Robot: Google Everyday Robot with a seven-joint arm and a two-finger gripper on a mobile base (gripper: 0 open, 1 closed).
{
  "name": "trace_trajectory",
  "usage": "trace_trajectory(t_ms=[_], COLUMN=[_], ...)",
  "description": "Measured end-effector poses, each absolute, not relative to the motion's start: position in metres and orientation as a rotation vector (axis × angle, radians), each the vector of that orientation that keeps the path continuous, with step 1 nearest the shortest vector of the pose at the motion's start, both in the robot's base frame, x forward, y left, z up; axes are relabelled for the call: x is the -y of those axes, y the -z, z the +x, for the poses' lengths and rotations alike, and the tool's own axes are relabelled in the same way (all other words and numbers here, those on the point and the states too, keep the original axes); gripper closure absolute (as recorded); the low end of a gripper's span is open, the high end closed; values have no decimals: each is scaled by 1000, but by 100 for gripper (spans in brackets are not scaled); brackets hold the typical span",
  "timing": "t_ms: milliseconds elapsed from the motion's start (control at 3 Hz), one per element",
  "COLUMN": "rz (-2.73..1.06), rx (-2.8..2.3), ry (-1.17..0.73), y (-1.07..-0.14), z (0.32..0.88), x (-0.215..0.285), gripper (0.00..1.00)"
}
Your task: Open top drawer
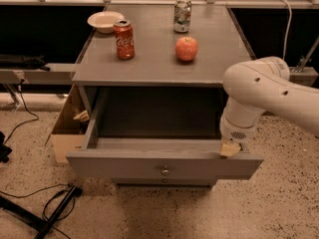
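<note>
Cans are counted at two on the table top (149, 66): one red can (124, 39) and one pale can (182, 15). One apple (186, 49) and one bowl (105, 21) are also seen there, all four well apart. The top drawer (124, 164) is pulled well out beneath the table top, with one round knob (165, 172) centred on its front. The gripper (229, 149) is placed at the drawer's right front corner, against its rim; whether it is spread or pressed together cannot be told.
</note>
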State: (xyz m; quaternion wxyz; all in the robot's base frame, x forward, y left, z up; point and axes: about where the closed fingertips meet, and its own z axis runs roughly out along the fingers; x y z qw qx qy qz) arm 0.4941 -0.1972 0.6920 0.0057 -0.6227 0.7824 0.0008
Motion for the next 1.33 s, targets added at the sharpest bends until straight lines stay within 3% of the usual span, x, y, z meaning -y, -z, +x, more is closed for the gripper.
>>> trace_trajectory(t_ms=[667, 1000, 1333], rz=[-1994, -1993, -1993], rx=[-2282, -2310, -2386], ry=[98, 50, -51], y=[-709, -698, -691], z=[527, 529, 515], x=[174, 176, 177], gripper=[13, 0, 0])
